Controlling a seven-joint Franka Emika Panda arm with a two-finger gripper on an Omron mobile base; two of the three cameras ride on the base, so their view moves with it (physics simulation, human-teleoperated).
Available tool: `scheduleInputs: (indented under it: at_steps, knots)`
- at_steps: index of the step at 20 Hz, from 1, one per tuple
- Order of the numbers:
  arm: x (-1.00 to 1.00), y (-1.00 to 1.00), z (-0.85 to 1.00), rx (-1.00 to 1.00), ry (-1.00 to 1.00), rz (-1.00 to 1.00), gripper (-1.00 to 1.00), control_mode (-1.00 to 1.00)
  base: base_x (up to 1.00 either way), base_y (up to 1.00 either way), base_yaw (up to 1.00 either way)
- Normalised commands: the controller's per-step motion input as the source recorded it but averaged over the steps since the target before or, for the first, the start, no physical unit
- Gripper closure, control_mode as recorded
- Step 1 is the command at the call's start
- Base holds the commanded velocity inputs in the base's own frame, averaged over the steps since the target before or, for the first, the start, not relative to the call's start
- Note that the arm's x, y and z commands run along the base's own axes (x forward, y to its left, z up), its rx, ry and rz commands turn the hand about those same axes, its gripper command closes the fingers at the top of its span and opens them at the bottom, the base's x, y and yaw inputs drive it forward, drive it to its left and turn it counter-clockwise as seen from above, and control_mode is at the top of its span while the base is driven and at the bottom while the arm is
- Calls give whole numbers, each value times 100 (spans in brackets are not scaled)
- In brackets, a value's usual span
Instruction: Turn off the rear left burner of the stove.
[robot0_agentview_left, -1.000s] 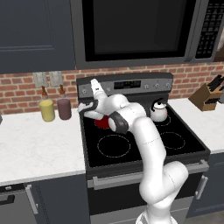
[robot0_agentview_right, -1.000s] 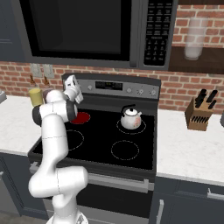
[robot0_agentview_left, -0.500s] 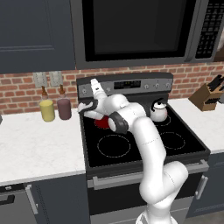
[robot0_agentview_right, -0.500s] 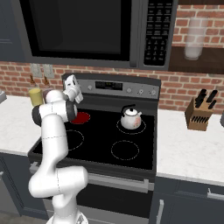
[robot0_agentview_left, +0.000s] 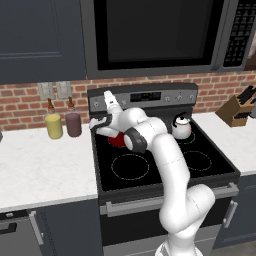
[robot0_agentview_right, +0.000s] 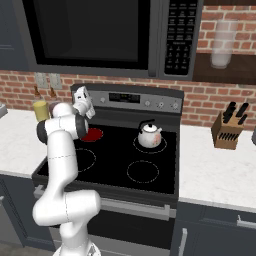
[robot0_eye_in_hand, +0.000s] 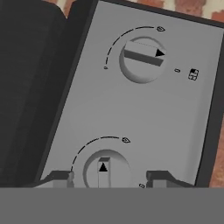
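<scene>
Rear left burner (robot0_agentview_left: 116, 140) glows red at the stove's (robot0_agentview_right: 150, 172) back left: not off yet. Gripper (robot0_eye_in_hand: 108, 176) at the back panel's left end, fingertips apart, straddling a knob (robot0_eye_in_hand: 103, 168); contact not discernible. Hand view shows knob pointers; base views show the burner and kettle (robot0_agentview_right: 149, 135).

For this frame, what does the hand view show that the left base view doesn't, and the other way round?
Hand view alone: two knobs close up on the grey panel, the nearer knob between the fingertips, its pointer aimed differently from the farther knob; jaws apart, not touching it.

Left base view alone: the rear left burner glowing red, a kettle, the microwave, two bottles, the knife block.

Both: the stove's back panel with the gripper at its left end.
</scene>
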Motion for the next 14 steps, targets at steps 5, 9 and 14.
scheduleInputs:
  at_steps: [5,9,14]
  knots:
    - [0,0,0,0,0,0,100,-100,0,0,0]
    - [5,0,0,8,4,0,100,-100,0,0,0]
    - [4,0,0,18,4,-1,100,-100,0,0,0]
